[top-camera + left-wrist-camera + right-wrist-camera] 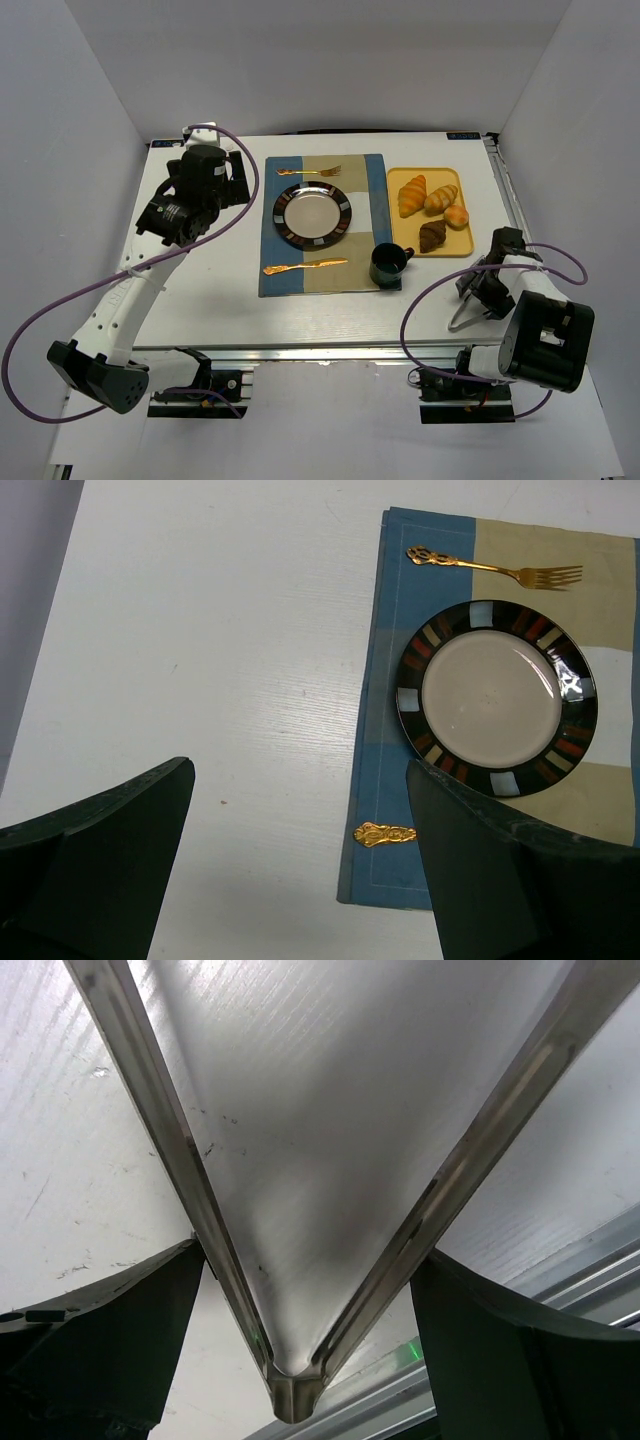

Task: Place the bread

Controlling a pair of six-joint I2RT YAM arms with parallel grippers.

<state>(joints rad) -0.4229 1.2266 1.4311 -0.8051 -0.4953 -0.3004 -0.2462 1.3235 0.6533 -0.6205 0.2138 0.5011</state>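
The bread, a small dark brown croissant (pixel 432 236), lies at the front of the yellow tray (pixel 400 236) at the right back. A striped-rim plate (pixel 314 215) sits on the placemat and also shows in the left wrist view (pixel 490 695). My right gripper (pixel 480 290) (pixel 310 1290) is open low over the table's front right, and its fingers straddle the hinge end of metal tongs (pixel 462 318) (pixel 295 1395). My left gripper (pixel 232 178) (pixel 300 860) is open and empty above the table, left of the plate.
Two golden croissants (pixel 411 195) (pixel 440 198) and a round bun (pixel 457 216) share the tray. A dark mug (pixel 388 264) stands at the blue-and-tan placemat's (pixel 375 180) front right corner. A gold fork (pixel 310 171) and gold knife (pixel 305 266) flank the plate.
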